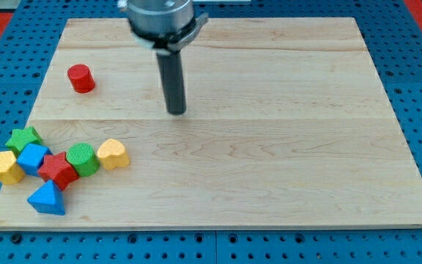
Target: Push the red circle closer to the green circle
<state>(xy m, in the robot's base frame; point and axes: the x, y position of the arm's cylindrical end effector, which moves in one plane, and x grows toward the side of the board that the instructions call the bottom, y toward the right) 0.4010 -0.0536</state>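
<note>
Nearest camera: blue triangle (pixel 47 199), fronting a cluster with green circle (pixel 83 158) at desk (pixel 269 183) lower left. Red circle (pixel 80 78) alone, upper left, well apart. My tip (pixel 176 111) right of it, touching nothing. No claw fitted.

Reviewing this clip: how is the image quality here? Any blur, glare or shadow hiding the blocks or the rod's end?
Camera view: lighting is even and soft, no hard glare on the wooden board. The red circle and green circle have slightly soft but readable edges. My tip is dark against a faint shadow, so its exact end is slightly unclear; it stands to the view's right of the red circle, apart from it.
</note>
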